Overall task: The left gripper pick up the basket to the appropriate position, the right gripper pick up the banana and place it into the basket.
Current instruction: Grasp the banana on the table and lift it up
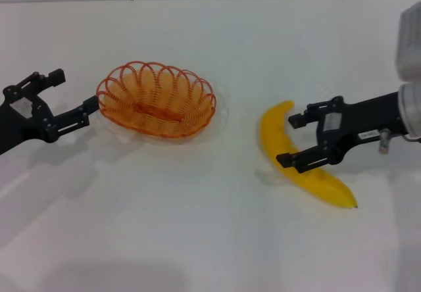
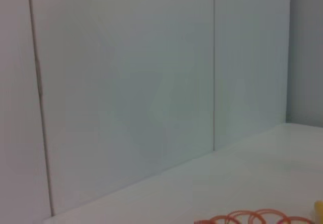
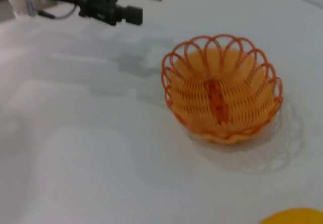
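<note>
White worktop (image 1: 197, 239) filled nearly the whole head view, meeting a pale panelled wall along the top edge. Left of centre sat the basket (image 1: 156, 98), an oval of orange wire with a looped rim, upright and with nothing in it. It looked light and springy, and its open loops probably offered the surest hold at the rim. At the far left, the left end effector (image 1: 74, 98) had its fingers spread wide, one tip touching or almost touching the basket's near rim, gripping nothing.

Right of centre lay the banana (image 1: 299, 157), bright yellow, curved, with a dark tip toward the lower right. It was likely smooth, a little slippery and easily bruised, so a gentle grip across its thick middle would suit. The right end effector (image 1: 293, 139) reached in from the right edge, its fingers open and hovering above the banana's middle, not yet closed on it. A white strip label on its forearm carried text too small to read.
</note>
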Motion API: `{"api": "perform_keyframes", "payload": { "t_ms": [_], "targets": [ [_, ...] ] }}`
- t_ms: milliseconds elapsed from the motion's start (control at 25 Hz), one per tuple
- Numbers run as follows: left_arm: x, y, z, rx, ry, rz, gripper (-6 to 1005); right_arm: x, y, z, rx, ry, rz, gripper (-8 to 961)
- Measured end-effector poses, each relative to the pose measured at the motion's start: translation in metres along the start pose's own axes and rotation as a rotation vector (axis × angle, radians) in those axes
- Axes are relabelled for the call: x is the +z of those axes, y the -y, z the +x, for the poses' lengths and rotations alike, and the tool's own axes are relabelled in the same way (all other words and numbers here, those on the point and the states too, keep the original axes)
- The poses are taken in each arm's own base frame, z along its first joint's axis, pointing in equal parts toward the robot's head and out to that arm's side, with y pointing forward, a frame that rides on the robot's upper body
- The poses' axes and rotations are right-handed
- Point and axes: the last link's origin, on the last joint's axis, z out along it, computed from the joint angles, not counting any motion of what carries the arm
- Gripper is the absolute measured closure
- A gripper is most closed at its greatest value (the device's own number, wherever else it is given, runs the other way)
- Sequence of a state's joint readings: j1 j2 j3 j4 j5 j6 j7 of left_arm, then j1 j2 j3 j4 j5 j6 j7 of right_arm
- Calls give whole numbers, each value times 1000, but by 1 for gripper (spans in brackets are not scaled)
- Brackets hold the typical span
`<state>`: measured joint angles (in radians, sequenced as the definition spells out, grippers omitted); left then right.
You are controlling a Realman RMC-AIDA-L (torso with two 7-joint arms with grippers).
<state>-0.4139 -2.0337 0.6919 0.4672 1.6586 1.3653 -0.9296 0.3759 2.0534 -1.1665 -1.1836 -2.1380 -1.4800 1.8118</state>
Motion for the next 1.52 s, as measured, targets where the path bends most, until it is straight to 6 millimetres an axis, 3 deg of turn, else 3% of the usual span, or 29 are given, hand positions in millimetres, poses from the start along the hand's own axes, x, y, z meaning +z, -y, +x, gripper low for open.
{"api": "perform_keyframes", "payload": {
  "t_ms": [160,360,1520],
  "targets": [
    [-2,-1,-2,0,6,2,116,6,-8,-9,-6,-88,15,78],
    [-1,-1,-2,6,7,1,116,12,-7,-5,32,-186,48,80],
    [2,-1,-1,9,2,-4,116,29,4,4,92,-276,30,98]
  ]
}}
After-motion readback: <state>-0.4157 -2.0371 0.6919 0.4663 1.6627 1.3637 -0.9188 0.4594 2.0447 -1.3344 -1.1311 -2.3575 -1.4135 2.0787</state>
